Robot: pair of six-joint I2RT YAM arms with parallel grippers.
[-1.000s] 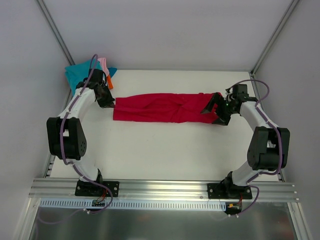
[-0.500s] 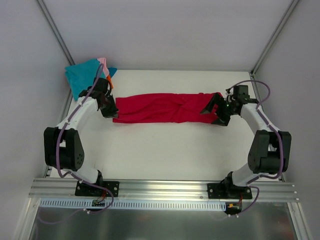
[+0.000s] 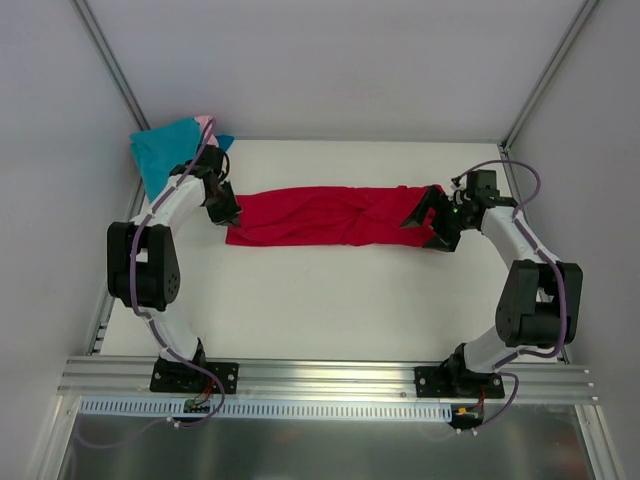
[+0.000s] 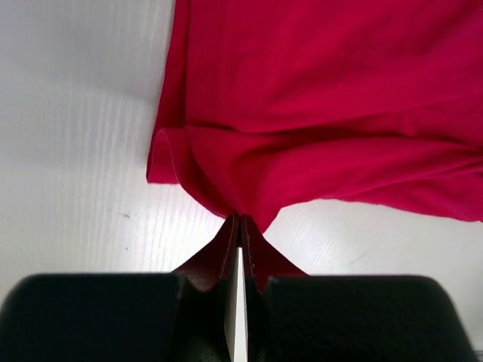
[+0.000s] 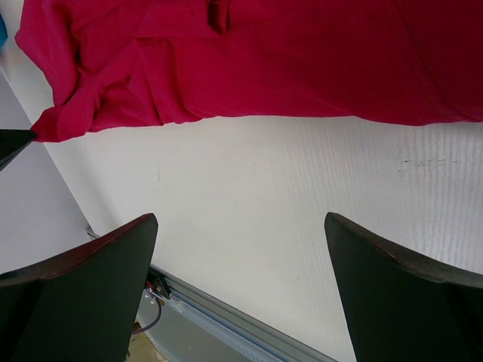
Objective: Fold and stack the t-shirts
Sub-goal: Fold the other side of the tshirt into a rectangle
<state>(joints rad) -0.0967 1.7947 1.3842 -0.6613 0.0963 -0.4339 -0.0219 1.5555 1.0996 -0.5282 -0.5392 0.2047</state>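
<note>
Lying lengthwise across the table [image 3: 330,300]: red t-shirt [image 3: 330,215], mid-fold.
Pinching its left end between closed jaws: left gripper [image 4: 239,226]; hovering wide open and empty at the right end: right gripper [image 3: 432,222]. Probably needing next: a matching right-end grasp.

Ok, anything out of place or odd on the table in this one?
Nothing damaged. The red t-shirt lies as a long, wrinkled strip, not a neat fold, one edge pinched in the shut left tool. The right tool is open above bare table. A teal shirt hangs over the far-left corner.
</note>
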